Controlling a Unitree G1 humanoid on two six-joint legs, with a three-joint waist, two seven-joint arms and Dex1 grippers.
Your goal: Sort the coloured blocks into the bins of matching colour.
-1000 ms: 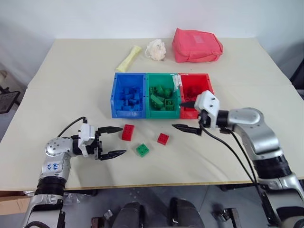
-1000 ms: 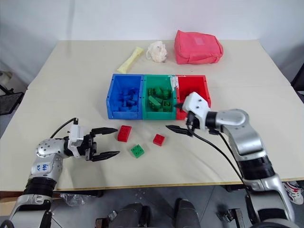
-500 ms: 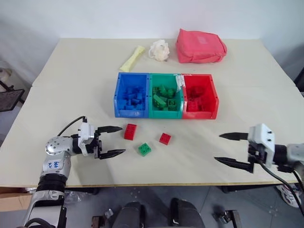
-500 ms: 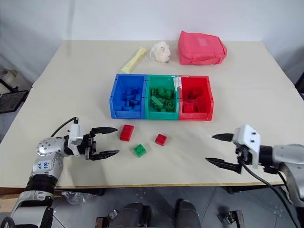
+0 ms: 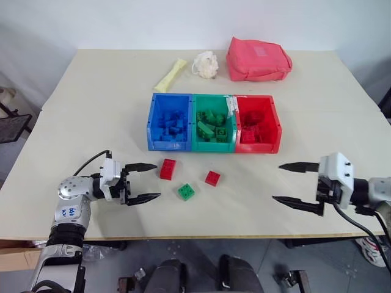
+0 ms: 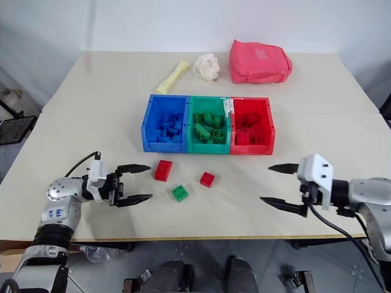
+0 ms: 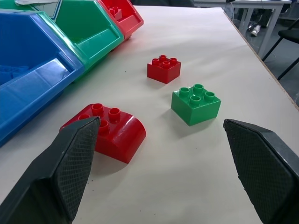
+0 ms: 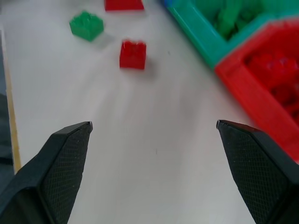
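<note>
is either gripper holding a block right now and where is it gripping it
Nothing is held. The left gripper and right gripper are both open and empty.

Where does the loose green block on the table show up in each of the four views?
Left eye: green block, in front of the green bin.
Right eye, same spot.
Left wrist, right of centre.
Right wrist, upper left.
Shared landmark: the small red block beside it.
</note>
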